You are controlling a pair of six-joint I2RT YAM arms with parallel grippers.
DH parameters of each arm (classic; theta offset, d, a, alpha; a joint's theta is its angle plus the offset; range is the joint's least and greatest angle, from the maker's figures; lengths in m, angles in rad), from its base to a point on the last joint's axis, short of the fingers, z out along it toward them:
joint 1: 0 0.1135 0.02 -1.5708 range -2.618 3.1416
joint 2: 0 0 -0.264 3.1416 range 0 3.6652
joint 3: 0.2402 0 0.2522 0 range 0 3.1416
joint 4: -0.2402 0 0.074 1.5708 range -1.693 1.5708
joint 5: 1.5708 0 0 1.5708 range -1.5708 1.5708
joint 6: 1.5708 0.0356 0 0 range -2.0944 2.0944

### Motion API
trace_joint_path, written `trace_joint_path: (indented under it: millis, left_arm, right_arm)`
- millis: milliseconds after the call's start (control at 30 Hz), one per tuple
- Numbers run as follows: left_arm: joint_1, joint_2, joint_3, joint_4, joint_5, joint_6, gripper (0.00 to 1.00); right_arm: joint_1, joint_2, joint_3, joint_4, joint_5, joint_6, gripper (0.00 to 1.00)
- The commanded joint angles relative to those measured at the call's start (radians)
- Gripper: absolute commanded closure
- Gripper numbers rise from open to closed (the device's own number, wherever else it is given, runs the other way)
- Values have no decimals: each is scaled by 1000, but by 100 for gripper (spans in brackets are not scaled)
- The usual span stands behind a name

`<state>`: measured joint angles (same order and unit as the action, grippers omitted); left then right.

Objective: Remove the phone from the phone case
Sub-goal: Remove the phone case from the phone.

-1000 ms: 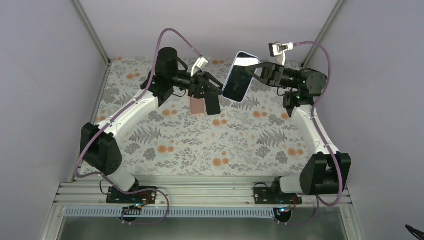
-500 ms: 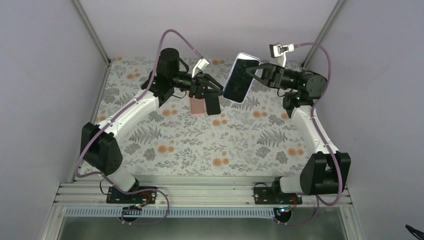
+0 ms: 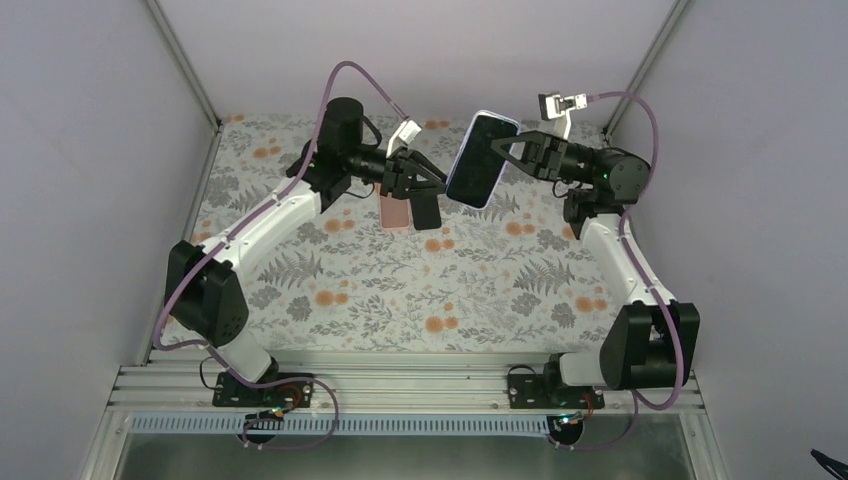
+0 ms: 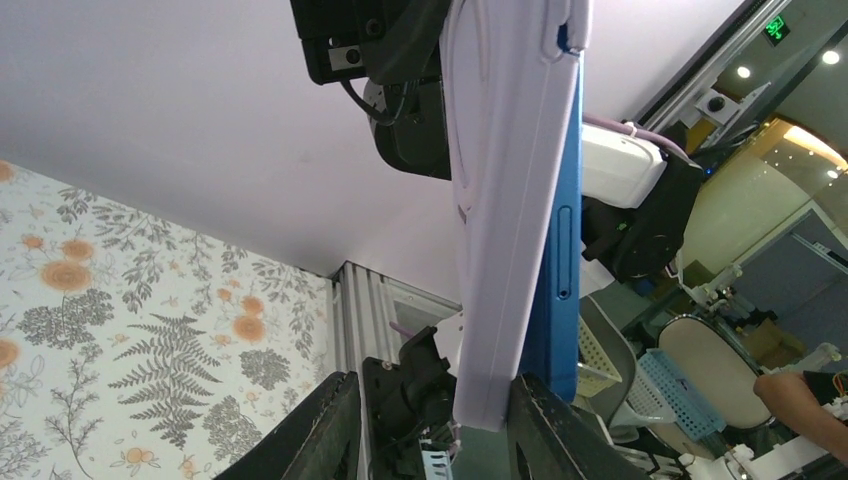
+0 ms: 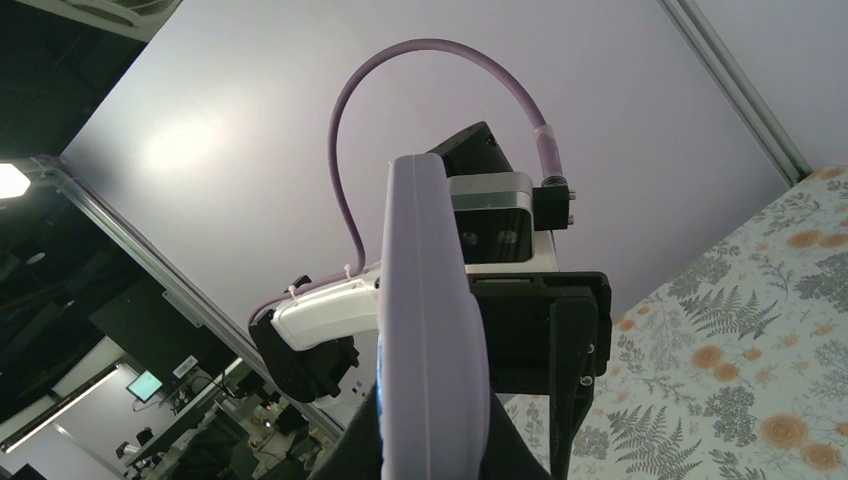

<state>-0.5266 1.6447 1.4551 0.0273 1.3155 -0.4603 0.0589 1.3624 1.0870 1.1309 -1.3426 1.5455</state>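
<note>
Lilac and rubbery, the phone case [image 4: 490,200] wraps the back of a blue phone [image 4: 562,250]. Both hang high over the table [image 3: 400,290], up in the air between the two arms. The right gripper [image 3: 512,147] has its fingers pressed together on the top end, pinching the case with the phone inside. The left gripper [image 4: 430,432] sits at the bottom end with one finger on each side. There is a gap on one side, and I cannot tell if it is squeezing or just close. The phone looks hard, flat and smooth, so it could slip, and its glass could crack if it falls from up here. The case looks soft and bendy, so its lip should peel back. I think a good place to grab is a bottom corner of the case, to bend it away, while the other gripper holds the phone by its thin sides, not the shiny front. Down on the table, right under the left gripper, a pink thing [image 3: 393,214] and a black thing [image 3: 428,210] lie side by side. Nothing blocks the way in the air, but a dropped phone could land on them.
</note>
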Motion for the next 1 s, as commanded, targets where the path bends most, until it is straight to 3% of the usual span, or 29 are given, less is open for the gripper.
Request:
trace_joint_path:
  millis: [0, 400, 800, 967]
  left_arm:
    - [5, 48, 18, 6, -128, -17, 62]
    - [-8, 20, 49, 7, -93, 17, 62]
    - [-35, 25, 57, 21, -62, 11, 61]
    - [-41, 33, 64, 41, -53, -10, 61]
  right_arm:
    - [79, -44, -10, 47, 40, 32, 96]
    - [144, -35, -23, -201, 2, -195, 96]
    - [214, -20, 54, -774, -40, -687, 96]
    - [231, -8, 41, -832, -48, -743, 96]
